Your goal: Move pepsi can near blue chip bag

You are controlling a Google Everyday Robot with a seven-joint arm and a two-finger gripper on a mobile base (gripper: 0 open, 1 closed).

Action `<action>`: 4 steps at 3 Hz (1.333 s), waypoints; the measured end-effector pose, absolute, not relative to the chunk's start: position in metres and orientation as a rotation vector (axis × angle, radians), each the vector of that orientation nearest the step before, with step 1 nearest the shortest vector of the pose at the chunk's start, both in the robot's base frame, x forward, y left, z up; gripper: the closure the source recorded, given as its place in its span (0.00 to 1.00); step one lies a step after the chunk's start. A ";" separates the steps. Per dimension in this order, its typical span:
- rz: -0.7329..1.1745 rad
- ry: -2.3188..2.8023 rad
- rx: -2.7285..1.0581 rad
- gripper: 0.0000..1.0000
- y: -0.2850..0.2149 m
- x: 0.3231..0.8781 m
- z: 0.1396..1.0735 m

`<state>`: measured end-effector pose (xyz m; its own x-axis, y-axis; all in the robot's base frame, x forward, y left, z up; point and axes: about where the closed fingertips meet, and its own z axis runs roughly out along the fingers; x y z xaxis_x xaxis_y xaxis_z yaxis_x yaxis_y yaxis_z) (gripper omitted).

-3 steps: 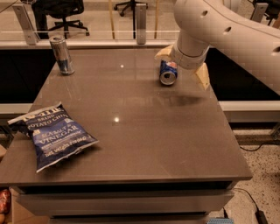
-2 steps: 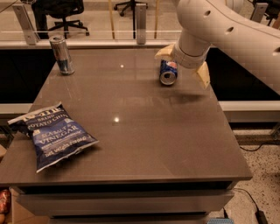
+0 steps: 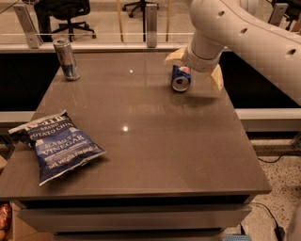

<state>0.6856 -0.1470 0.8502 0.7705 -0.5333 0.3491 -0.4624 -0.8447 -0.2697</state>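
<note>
Brown desk: pepsi can on its side at 1 o'clock, blue chip bag at 8. Gripper straddles the can, released. We judge the can light, rigid, slick; grip mid-body.

Brown table, office chairs behind (past a rail), speckled floor

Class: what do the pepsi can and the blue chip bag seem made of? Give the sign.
The pepsi can: probably metal, printed blue, its silver end shiny. The blue chip bag: likely thin glossy plastic film, crinkled. The gripper stands open astride the lying can.
</note>
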 end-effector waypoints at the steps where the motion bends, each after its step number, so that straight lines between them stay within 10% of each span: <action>1: -0.611 0.748 -2.809 0.00 -0.142 0.690 0.847; 4: -0.564 0.674 -2.812 0.62 -0.133 0.693 0.840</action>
